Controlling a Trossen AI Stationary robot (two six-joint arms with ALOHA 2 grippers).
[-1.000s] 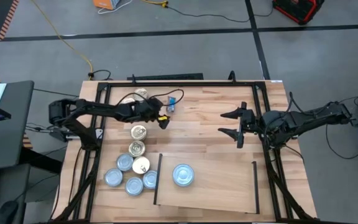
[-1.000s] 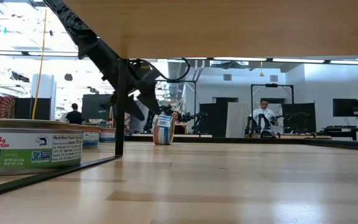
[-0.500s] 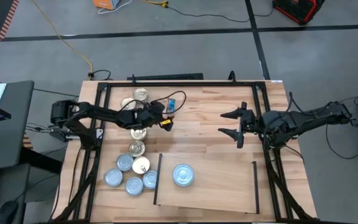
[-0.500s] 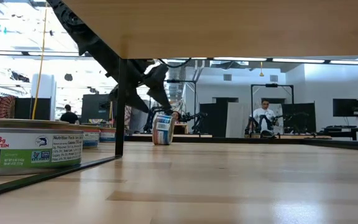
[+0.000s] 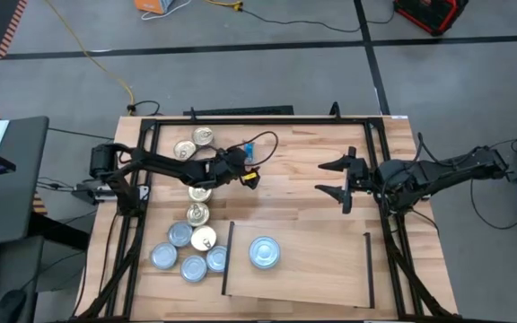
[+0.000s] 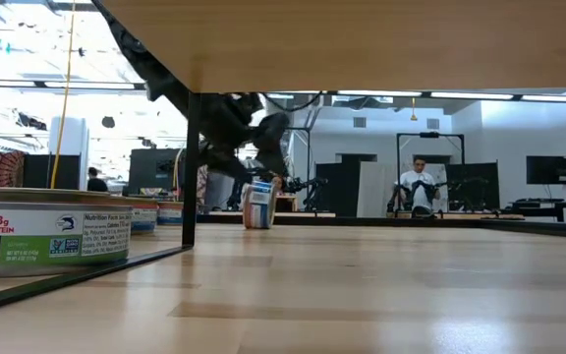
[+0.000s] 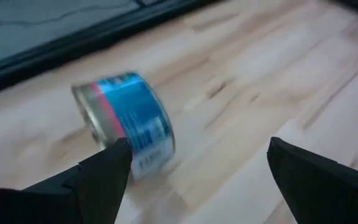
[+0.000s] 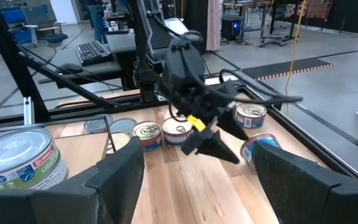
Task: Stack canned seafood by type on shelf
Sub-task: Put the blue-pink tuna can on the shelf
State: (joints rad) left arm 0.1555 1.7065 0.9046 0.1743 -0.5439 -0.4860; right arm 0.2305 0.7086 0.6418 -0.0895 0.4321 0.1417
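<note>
The nearest tin [image 6: 47,239] reads "23g PROTEIN", "Water" and "Nutrition Facts" on its label.

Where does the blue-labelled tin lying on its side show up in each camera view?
High view: blue tin near the table's far edge, beside the left gripper.
Low view: centre-left, standing on its rim.
Left wrist view: left of centre, ahead of the fingers.
Right wrist view: right of centre.
Shared landmark: the left gripper, open, just short of it.
</note>
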